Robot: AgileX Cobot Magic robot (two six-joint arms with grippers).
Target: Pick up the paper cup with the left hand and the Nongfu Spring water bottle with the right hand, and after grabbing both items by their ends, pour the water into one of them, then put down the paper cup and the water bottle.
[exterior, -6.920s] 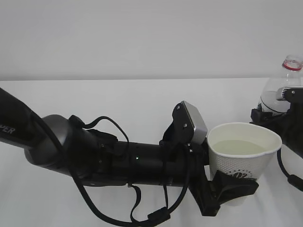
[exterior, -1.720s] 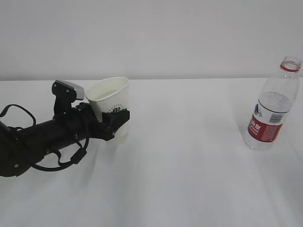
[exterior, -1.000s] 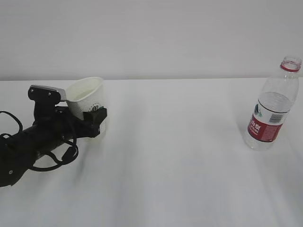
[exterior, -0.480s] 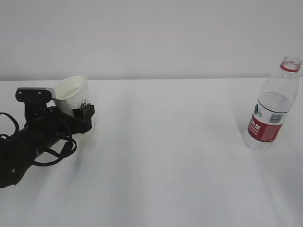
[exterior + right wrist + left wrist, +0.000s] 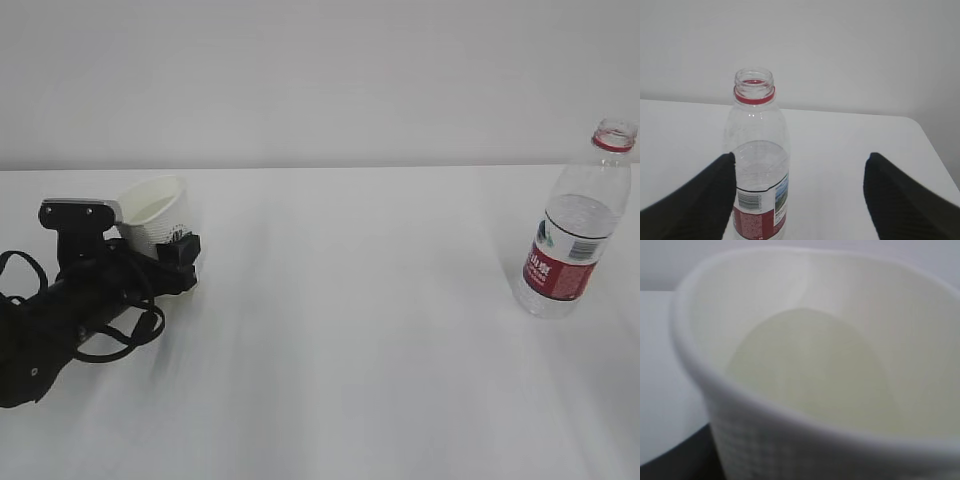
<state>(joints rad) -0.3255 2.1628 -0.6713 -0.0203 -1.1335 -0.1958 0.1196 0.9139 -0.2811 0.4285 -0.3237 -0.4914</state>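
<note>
On the left side of the exterior view, the left hand (image 5: 175,255) lies low over the white table (image 5: 350,330), and its pincer is clenched around the lower part of the paper cup (image 5: 155,210). The cup stands nearly upright, a little tilted, with its open mouth toward the top of the frame; whether its bottom touches the table I cannot tell, because the black pincer hides it. A grey rectangular plate (image 5: 80,211) sits just left of the cup, and black cables (image 5: 110,330) loop along the arm toward the lower left corner. In the left wrist view the cup (image 5: 810,365) fills almost the whole frame, and the water (image 5: 810,375) shows inside it as a pale, flat surface below the rim. At the right edge of the exterior view, the Nongfu Spring water bottle (image 5: 577,225) stands upright on the table, well apart from the cup, without a cap, with its red neck ring at the top and the red-and-white label on the lower half. The right hand (image 5: 800,192) does not appear in the exterior view. In the right wrist view its pincer is released: the two black fingers (image 5: 695,200) stand wide apart at the lower left and lower right of the frame. The bottle (image 5: 757,165) is beside the left one, nothing is grasped, and it is partly filled with clear water.
</note>
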